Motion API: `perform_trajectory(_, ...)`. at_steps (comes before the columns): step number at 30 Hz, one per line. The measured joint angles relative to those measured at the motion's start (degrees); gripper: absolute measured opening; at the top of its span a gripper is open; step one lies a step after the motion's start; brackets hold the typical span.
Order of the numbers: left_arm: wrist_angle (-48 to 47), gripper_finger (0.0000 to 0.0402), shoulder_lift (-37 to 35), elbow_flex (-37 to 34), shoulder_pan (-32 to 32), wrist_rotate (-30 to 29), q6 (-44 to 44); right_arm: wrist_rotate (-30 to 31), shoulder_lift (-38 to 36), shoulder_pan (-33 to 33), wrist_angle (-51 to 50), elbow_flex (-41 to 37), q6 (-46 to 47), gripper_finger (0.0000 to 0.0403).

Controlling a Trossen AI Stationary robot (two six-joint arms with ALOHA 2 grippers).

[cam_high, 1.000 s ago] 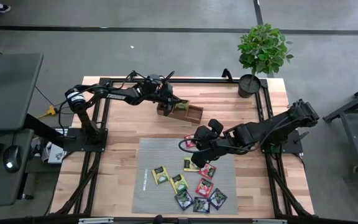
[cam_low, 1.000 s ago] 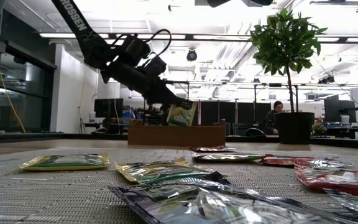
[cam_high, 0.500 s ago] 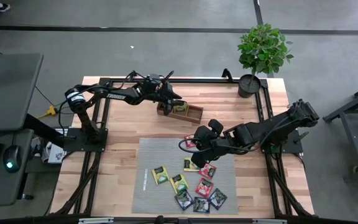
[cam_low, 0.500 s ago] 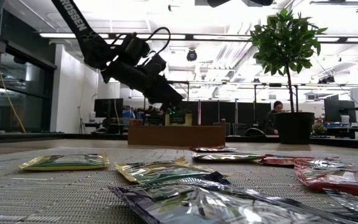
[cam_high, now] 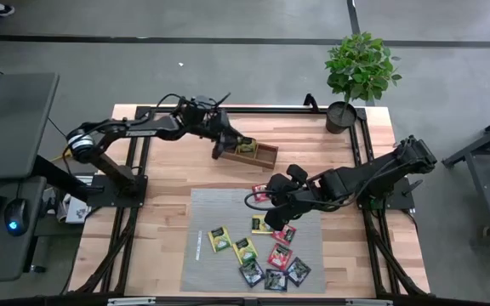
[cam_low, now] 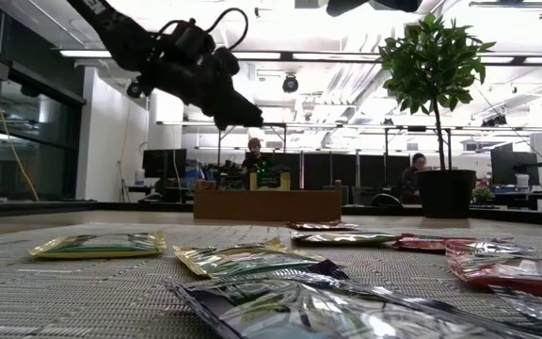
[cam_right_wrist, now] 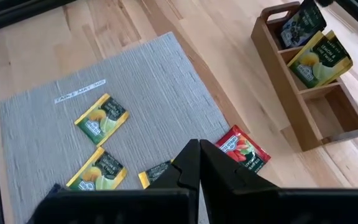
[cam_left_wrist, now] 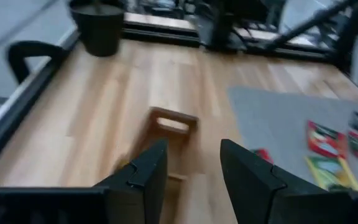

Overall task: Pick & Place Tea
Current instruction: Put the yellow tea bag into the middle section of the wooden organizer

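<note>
Wooden counter [cam_high: 168, 212] carries a grey mat [cam_high: 207, 204], and most of the tea lies on it. Yellow-green sachets [cam_high: 219, 239] lie toward the left part of the mat, red-pink ones [cam_high: 279, 254] in the middle, and dark ones [cam_high: 252, 272] along the near edge. One red sachet [cam_right_wrist: 242, 149] lies just at the mat's far edge, near the tray [cam_right_wrist: 303, 106].

Inside the tray [cam_high: 247, 151], which has three compartments, two sachets stand tilted: a dark one [cam_right_wrist: 301, 25] in the end compartment beside the handle and a yellow-green one [cam_right_wrist: 319, 58] in the middle compartment. The third compartment shows only bare wood. In the low view the yellow-green sachet [cam_low: 271, 177] shows above the tray wall [cam_low: 267, 202].

Left end effector [cam_high: 228, 136] hangs above the tray's handle end, clear of it, with its two fingers [cam_left_wrist: 145, 169] apart and nothing between them. In the low view it [cam_low: 238, 115] is raised over the tray.

Right end effector [cam_high: 272, 202] is high over the mat's far right part, above the red sachets. Its fingers [cam_right_wrist: 190, 163] are pressed together, and nothing is seen held between them.

A potted plant [cam_high: 360, 72] stands at the counter's far right corner.
</note>
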Motion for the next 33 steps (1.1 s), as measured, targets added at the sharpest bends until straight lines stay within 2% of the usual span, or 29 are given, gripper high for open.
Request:
perform_trajectory(4,-7.0,0.0146,-2.0,-0.3,-3.8,0.1,1.7,0.0,0.0,0.0,-0.5,0.0,0.7,0.0002)
perform_trajectory(8,-10.6,0.0147,-3.2,-0.2,-9.7,-3.7,2.9,-0.2,0.2,0.0,-1.8,0.0,0.9,0.0001)
perform_trajectory(12,-10.4,0.0147,-3.4,-0.2,-16.8,-6.7,0.5,-1.7,1.9,0.0,-1.7,0.0,1.8,0.0001)
perform_trajectory(21,-10.5,0.0147,-3.4,-0.4,-30.3,-18.4,-5.1,-8.3,9.9,0.7,-1.5,-0.1,8.0,0.0000)
perform_trajectory(27,1.8,0.0147,-3.4,-8.9,-34.5,-21.7,-13.3,-10.3,12.5,1.3,0.7,-1.0,9.5,0.0000)
perform_trajectory(29,7.0,0.0147,-3.4,-12.9,-35.7,-22.7,-16.9,-10.6,11.7,1.4,6.3,-4.7,10.5,0.0000)
perform_trajectory(33,17.2,0.0147,-3.3,-19.0,-37.5,-23.2,-22.7,-12.3,7.4,1.9,21.6,-17.1,13.4,0.0000)
